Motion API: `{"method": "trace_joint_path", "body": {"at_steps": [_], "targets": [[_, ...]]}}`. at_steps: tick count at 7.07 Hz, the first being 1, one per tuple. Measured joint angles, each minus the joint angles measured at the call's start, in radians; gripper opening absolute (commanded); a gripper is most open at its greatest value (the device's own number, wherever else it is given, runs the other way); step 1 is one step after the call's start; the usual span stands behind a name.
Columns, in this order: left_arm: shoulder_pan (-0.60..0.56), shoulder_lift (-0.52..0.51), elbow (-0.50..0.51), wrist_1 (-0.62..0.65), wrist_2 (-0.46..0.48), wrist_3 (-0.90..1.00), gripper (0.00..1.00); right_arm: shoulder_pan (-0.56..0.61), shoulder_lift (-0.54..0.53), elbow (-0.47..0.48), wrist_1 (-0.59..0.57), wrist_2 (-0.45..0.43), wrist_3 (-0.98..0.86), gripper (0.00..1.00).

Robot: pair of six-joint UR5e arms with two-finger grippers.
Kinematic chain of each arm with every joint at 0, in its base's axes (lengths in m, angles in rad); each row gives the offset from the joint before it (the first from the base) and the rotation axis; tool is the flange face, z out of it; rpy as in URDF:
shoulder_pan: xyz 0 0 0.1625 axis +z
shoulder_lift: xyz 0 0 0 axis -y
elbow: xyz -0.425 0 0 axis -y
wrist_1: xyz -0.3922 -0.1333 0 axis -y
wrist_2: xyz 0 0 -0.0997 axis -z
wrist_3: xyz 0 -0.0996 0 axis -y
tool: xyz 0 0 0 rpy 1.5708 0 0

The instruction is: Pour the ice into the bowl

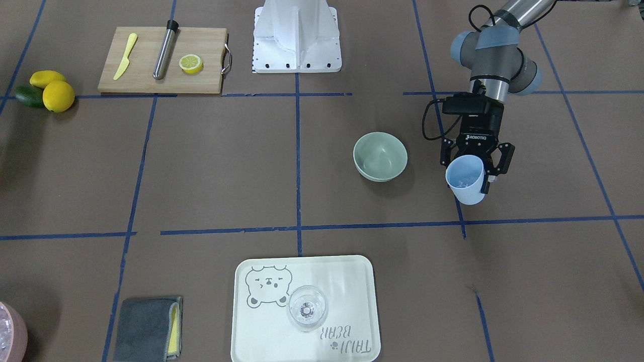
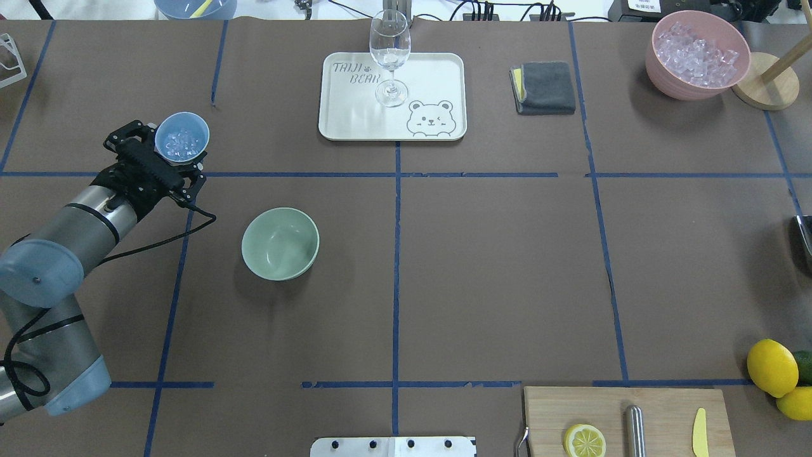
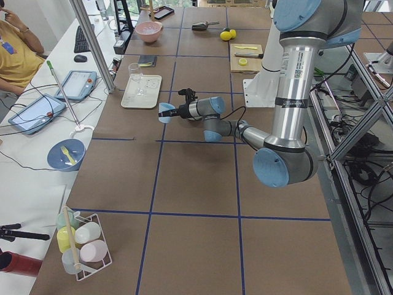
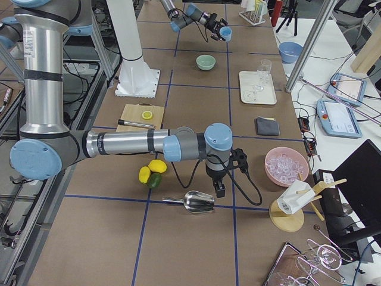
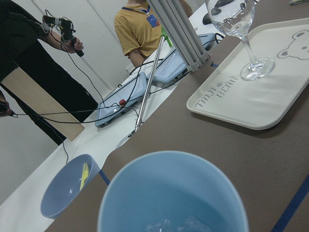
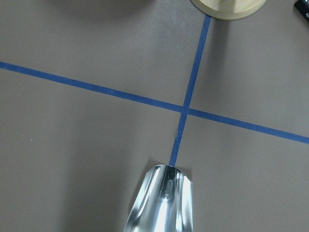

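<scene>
A light blue cup is pinched between the left arm's fingers above the surface, with the ice inside it (small clear cubes). The sage-green bowl sits near the cup, not touching. Whether the right arm's fingers, by a metal scoop, are spread cannot be told.

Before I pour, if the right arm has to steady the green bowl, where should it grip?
Probably take the bowl by its rim, from straight above: one finger inside, one outside, on the side away from the light blue cup. It sits upright, open and empty, and is wider than that cup, so spanning it seems unlikely.
</scene>
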Motion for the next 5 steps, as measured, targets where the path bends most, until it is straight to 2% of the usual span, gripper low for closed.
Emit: {"method": "trace_joint_path", "body": {"at_steps": [2,5], "targets": [[0.066,-0.033,0.008,0.011,0.115,0.172,0.00,0.002,-0.003,-0.001,-0.001,0.001,0.002,1.00],[0.120,-0.066,0.012,0.015,0.219,0.477,0.00,0.004,-0.006,0.000,-0.001,0.001,0.013,1.00]]}}
